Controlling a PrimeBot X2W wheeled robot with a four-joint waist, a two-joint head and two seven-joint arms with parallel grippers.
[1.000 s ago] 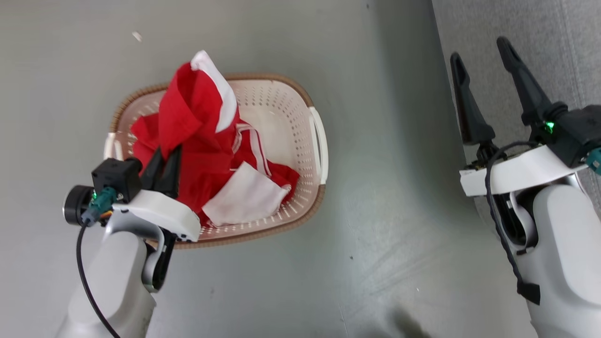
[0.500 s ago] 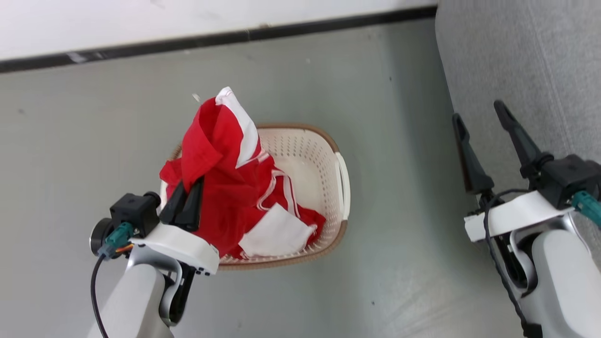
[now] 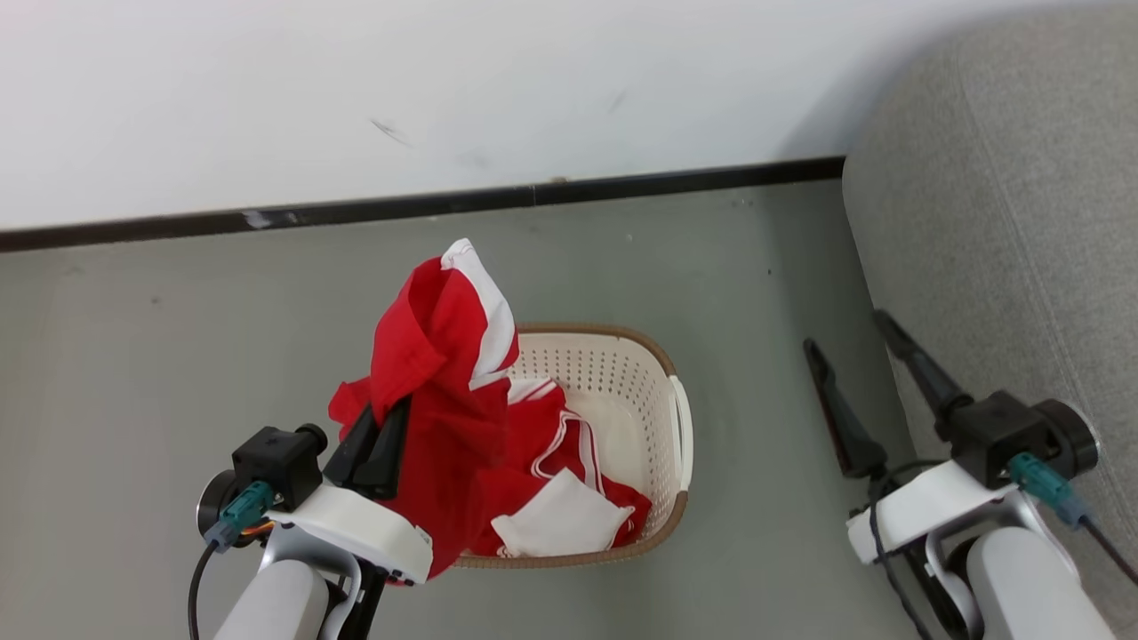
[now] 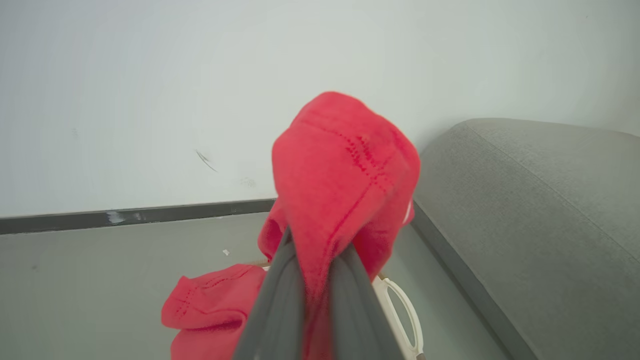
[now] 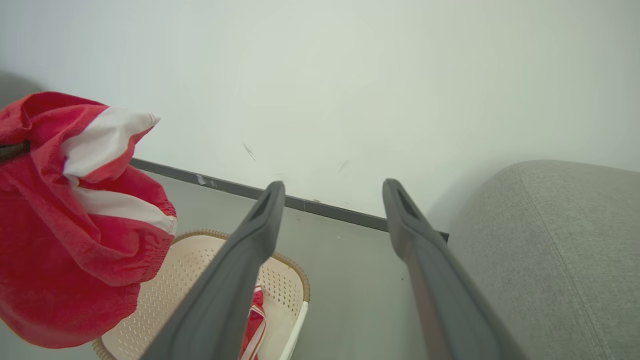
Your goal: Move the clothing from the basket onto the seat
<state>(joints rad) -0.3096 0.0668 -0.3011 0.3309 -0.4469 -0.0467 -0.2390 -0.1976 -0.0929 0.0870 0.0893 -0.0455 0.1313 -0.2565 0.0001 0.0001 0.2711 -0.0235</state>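
Note:
My left gripper (image 3: 384, 425) is shut on the clothing (image 3: 444, 373), a red garment with white panels, held up above the left side of the basket (image 3: 622, 382). The left wrist view has the red cloth (image 4: 345, 170) pinched between the dark fingers (image 4: 280, 305). More red and white clothing (image 3: 569, 498) lies inside the cream basket with its brown rim. The grey seat (image 3: 1005, 284) rises at the right. Beside it my right gripper (image 3: 845, 329) stands open with nothing in it; its wrist view shows the lifted garment (image 5: 65, 215) at the left.
A white wall (image 3: 444, 89) with a black skirting strip (image 3: 444, 203) runs behind the basket. Grey floor (image 3: 747, 293) lies between the basket and the seat.
The head camera has tilted up, bringing the wall and skirting into view. My left gripper has risen with the red garment, drawing it higher out of the basket. The right gripper stays open.

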